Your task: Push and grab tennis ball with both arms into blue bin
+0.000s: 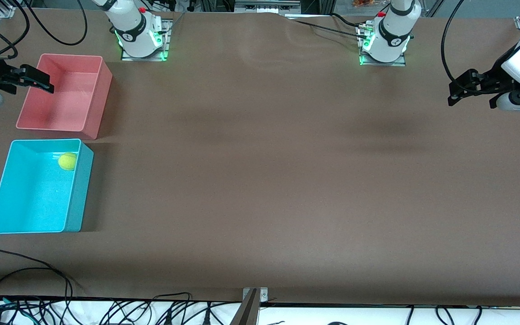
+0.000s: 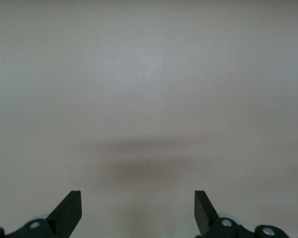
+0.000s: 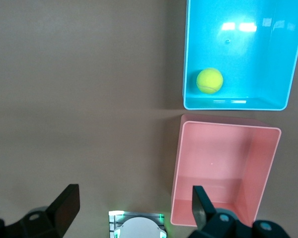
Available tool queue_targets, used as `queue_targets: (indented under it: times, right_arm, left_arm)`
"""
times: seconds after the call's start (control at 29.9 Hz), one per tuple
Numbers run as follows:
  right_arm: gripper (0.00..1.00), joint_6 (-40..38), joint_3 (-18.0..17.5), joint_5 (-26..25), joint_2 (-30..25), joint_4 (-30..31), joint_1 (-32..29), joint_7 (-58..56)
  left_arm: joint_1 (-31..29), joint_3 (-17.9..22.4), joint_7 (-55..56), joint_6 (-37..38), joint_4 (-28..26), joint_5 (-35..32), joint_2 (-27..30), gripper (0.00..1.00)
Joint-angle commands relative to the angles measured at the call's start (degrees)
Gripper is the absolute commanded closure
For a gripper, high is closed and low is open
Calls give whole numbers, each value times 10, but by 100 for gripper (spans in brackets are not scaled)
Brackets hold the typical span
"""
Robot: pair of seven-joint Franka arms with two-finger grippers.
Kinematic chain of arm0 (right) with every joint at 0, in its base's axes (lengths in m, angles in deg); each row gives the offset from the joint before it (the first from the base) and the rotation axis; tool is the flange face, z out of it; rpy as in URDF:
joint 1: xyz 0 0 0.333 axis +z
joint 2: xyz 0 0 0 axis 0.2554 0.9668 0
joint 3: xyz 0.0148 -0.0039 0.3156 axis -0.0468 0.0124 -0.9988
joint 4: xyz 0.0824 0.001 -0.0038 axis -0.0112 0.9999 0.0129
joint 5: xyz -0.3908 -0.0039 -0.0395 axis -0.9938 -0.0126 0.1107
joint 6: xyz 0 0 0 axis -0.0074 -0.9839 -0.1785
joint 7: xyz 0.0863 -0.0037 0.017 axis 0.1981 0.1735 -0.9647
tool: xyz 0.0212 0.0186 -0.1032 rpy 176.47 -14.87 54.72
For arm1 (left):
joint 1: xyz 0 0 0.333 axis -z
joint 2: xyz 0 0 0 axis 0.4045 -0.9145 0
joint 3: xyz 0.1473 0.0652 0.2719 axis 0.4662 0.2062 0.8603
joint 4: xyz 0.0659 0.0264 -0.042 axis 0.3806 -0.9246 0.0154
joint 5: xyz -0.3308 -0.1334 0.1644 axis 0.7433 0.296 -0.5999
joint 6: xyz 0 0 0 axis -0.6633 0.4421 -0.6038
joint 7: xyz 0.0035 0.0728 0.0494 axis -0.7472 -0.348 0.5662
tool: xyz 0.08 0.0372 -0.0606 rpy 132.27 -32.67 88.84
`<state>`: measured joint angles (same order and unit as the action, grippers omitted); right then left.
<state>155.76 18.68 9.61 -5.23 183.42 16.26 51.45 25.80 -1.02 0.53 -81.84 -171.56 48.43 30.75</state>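
The tennis ball (image 1: pixel 67 161) (image 3: pixel 209 81) lies inside the blue bin (image 1: pixel 30 198) (image 3: pixel 248 59), in the corner nearest the pink bin. My right gripper (image 1: pixel 48 84) (image 3: pixel 134 198) hangs open and empty over the outer edge of the pink bin, apart from the ball. At the left arm's end of the table my left gripper (image 1: pixel 451 95) (image 2: pixel 138 203) is also open and empty, high over bare brown tabletop. The left wrist view holds only that tabletop and a faint shadow.
A pink-red bin (image 1: pixel 61 99) (image 3: pixel 223 163) stands empty beside the blue bin, farther from the front camera. The right arm's base (image 1: pixel 140 40) (image 3: pixel 136 225) and the left arm's base (image 1: pixel 384 45) stand along the table's back edge. Black cables (image 1: pixel 39 271) trail near the front edge.
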Motion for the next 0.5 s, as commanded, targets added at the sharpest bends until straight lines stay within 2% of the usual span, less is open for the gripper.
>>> queue_targets:
  times: [0.0,0.47]
  right_arm:
    - [0,-19,-3,-9,16,-26,1,4]
    - [0,-13,-3,-7,12,-26,0,6]
  left_arm:
    - [-3,-1,-13,10,21,10,-11,0]
    - [-3,-1,-14,10,21,10,-13,0]
